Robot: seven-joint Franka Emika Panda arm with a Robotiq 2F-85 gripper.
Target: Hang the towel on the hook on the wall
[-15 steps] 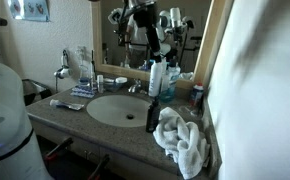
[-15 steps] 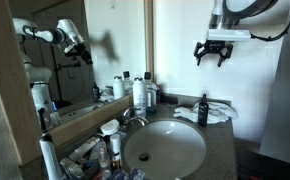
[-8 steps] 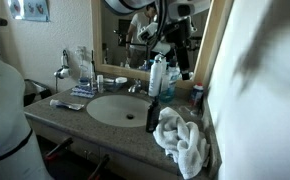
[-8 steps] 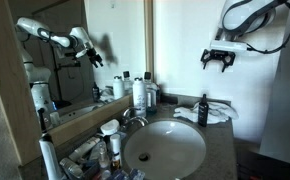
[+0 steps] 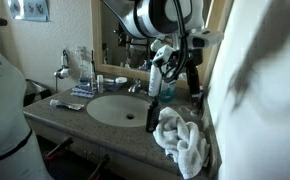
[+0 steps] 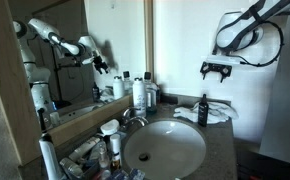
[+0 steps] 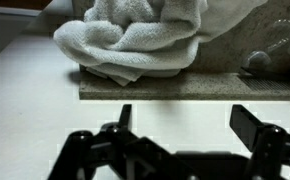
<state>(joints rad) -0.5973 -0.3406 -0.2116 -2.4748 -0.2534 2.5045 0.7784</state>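
My claw (image 6: 217,72) hangs open and empty above the towel (image 7: 135,40), bunched at the counter (image 7: 185,88) edge; positioned, I judge, for pickup.

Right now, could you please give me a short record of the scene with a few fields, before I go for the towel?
towel: white, crumpled, lying on the counter corner beside the sink
gripper: open, empty, raised above the counter near the towel, not touching it
dark bottle: upright, between sink and towel
sink: round basin, nothing in it
counter: toiletries along the mirror side
hook: cannot be made out clearly in any view
task state: towel not yet picked up
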